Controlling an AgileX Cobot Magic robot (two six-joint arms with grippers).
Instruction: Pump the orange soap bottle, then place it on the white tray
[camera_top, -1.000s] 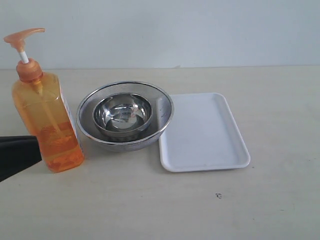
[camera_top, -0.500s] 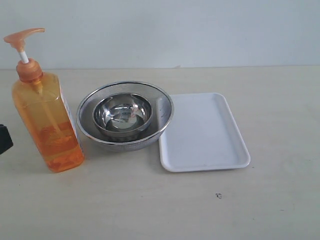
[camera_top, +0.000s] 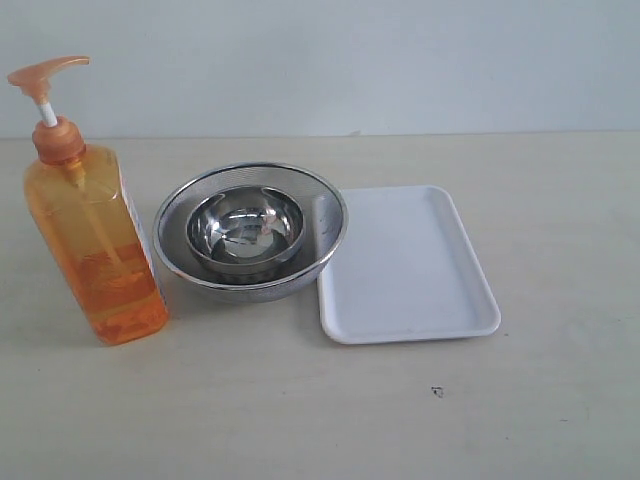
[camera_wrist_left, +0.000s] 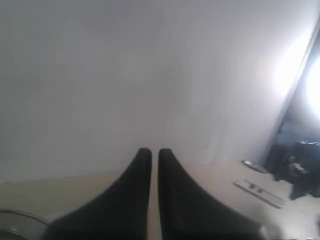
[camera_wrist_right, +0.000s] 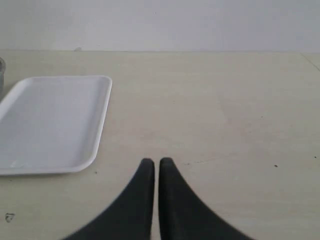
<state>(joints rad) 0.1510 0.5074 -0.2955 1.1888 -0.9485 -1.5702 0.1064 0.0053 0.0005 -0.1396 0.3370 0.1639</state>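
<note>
The orange soap bottle (camera_top: 95, 250) stands upright at the left of the table, its pump head (camera_top: 45, 72) raised on a white stem. The white tray (camera_top: 405, 265) lies flat to the right of the steel strainer and holds nothing; it also shows in the right wrist view as the white tray (camera_wrist_right: 50, 122). Neither arm appears in the exterior view. My left gripper (camera_wrist_left: 150, 151) is shut and holds nothing, pointing toward the wall above the table. My right gripper (camera_wrist_right: 153, 161) is shut and holds nothing, over bare table beside the tray.
A round steel mesh strainer (camera_top: 325, 215) with a steel bowl (camera_top: 245, 232) inside stands between bottle and tray, touching the tray's edge. Its rim (camera_wrist_left: 15, 216) shows in the left wrist view. Small metal items (camera_wrist_left: 258, 192) lie at the far table edge there.
The dark left arm, seen at the exterior view's left edge beside the bottle one second ago, has drawn back leftward and is now out of that view. Bottle, strainer and tray have not moved.
</note>
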